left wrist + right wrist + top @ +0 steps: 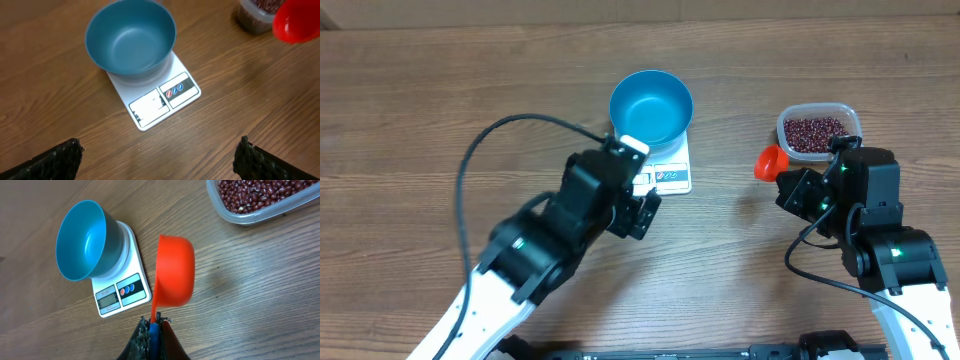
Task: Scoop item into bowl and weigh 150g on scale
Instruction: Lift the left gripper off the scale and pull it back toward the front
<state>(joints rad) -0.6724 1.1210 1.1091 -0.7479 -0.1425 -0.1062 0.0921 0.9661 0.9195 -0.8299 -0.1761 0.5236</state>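
Observation:
The blue bowl [651, 107] stands empty on the white scale [672, 178]. The item, dark red beans [815, 130], fills a clear tub [840, 112] at the right. My left gripper [638, 198] hovers just in front of the scale, open, with bare wood between its fingers [60, 161]. The left wrist view shows the bowl [131, 37] and the scale [165, 97] ahead of it. My right gripper [154, 330] is shut on the blue-lined handle of a red-orange scoop [175, 270], held above the table between scale [122, 292] and beans [255, 192].
The scoop [770, 163] hangs left of the tub, about a hand's width right of the scale. Black cables loop over the wooden table [410, 120] to the left of each arm. The tub's rim [235, 217] sits at the top right of the right wrist view.

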